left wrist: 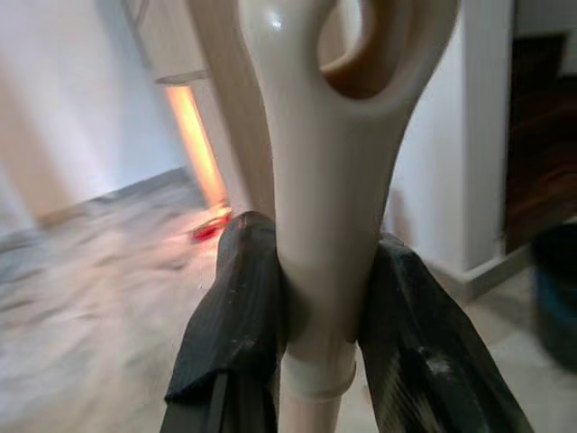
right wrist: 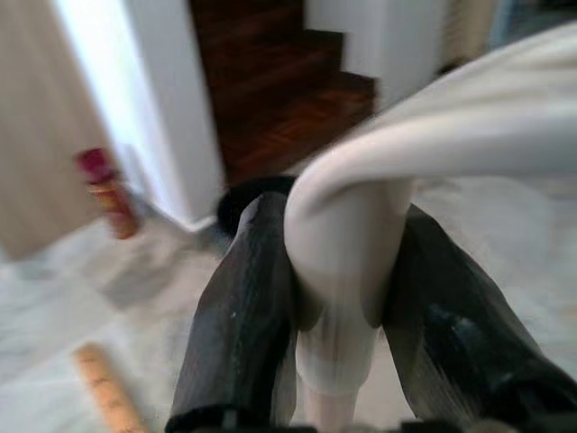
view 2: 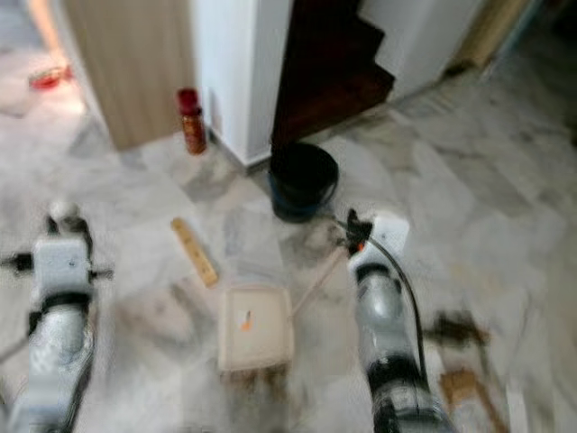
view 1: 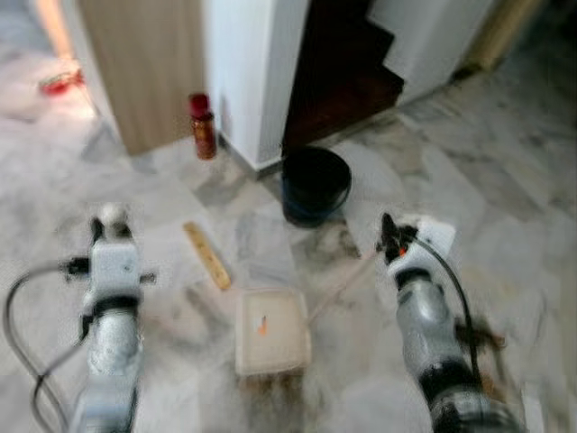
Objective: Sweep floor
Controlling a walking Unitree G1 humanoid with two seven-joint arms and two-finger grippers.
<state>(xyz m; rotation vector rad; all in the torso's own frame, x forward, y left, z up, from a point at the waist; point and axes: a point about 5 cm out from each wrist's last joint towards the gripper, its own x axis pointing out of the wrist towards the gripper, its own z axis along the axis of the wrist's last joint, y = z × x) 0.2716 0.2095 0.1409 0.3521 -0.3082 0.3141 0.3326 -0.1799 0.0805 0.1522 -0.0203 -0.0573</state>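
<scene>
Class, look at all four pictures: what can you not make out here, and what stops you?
- Label on the red-capped bottle: head views blurred.
- Orange speck in the dustpan: too small to identify.
- Cream handle in the left pincer: cut off by the frame, in the left wrist view.

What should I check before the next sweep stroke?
1. Left gripper jaws shut on the broom handle: ok.
2. Right gripper jaws shut on the dustpan handle: ok.
3. Dustpan on the floor between the arms, orange scrap inside: ok.
4. Where the broom head sits: cannot tell.
5. Sweep path clear: not ok. A wooden stick lies beside the dustpan, with a black bucket just beyond.
6. Head views sharp enough to spot dirt: not ok, blurred.
</scene>
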